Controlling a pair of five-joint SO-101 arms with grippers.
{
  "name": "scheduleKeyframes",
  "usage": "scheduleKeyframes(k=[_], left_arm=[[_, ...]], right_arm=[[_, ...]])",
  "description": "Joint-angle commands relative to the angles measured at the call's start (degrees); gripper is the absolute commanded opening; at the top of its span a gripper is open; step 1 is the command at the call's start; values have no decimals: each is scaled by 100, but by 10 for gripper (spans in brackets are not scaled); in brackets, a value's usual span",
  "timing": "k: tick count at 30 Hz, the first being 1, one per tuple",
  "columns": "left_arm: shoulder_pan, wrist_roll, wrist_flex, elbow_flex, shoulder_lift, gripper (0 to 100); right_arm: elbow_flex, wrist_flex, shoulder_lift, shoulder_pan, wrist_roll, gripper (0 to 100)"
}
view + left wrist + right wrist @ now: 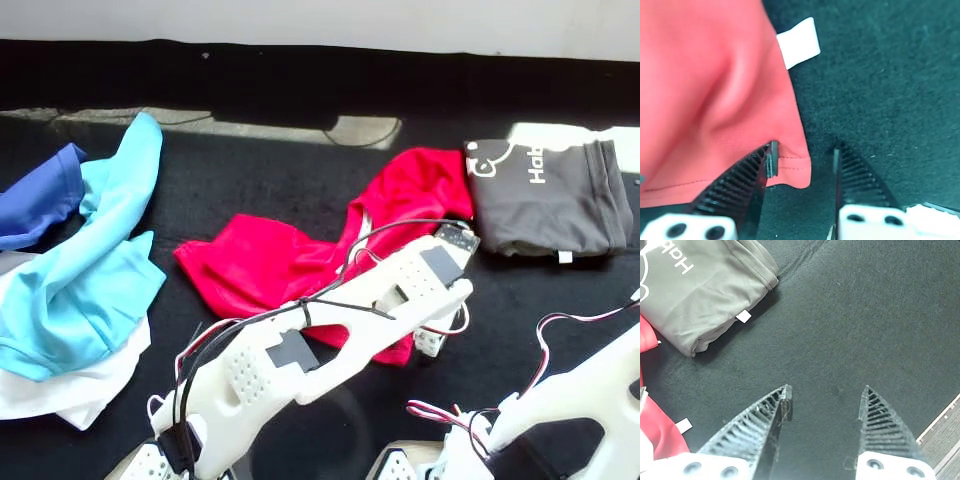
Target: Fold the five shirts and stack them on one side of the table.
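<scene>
A crumpled red shirt (290, 265) lies in the middle of the black table. My left gripper (432, 342) hangs at its near right hem. In the left wrist view it (805, 152) is open, one finger (757, 172) over the red shirt's (705, 90) hem corner and the other over bare cloth, with a white label (797, 42) beyond. A folded grey shirt (550, 200) rests at the back right. My right gripper (827, 390) stands open over bare table, short of the grey shirt (700, 295). The right arm (590, 390) sits at the near right.
A light blue shirt (90, 270), a dark blue shirt (35, 200) and a white shirt (70, 385) lie heaped at the left. The table's edge (945, 420) runs close beside my right gripper. Black cloth (240, 180) lies bare behind the red shirt.
</scene>
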Motion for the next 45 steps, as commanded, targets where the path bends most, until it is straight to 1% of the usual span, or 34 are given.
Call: scheduleKeyframes(k=[1,2,4,5,10,12,13,15,17,20,22,25,29,33,36,40,45], left_arm=[[-347,9,70,-119,-4,44],[-426,9,167,-171,-4,1],[-585,9,554,-338,4,18],[-664,9,747,-479,4,7],[-1200,0,1899,-1596,-4,9],[-1516,-44,1952,-1701,-198,9],[-1666,-193,1952,-1675,-391,9],[-1912,-659,1952,-1376,-901,9],[-2185,-1248,1952,-822,-1631,9],[-2642,-2462,1952,391,-2941,9],[-3020,-3130,1943,1297,-3881,9],[-3749,-3727,1934,2404,-5112,9],[-4910,-4308,1934,3292,-6255,9],[-5877,-4633,1934,3635,-6624,9],[-6378,-4668,1934,3688,-6563,9],[-6527,-4659,1934,3679,-6387,9],[-6510,-4642,1934,3644,-6352,9]], right_arm=[[4,40,-171,13,62,220],[13,40,-154,13,62,220],[13,40,-127,13,62,220],[13,40,-119,13,62,220],[22,40,-110,-110,53,220],[31,40,-110,-321,26,220],[31,40,-110,-453,18,220],[31,40,-110,-804,18,220],[31,40,-92,-1218,18,220],[22,40,189,-1877,9,220],[22,40,593,-2246,-141,220],[-48,31,1490,-2712,-545,220],[-470,-251,2642,-3538,-844,220],[-1323,-549,3556,-4453,-1169,220],[-1912,-822,4251,-5138,-1319,220],[-2844,-1314,5200,-5877,-1477,220],[-3978,-1868,6545,-6396,-1477,220]])
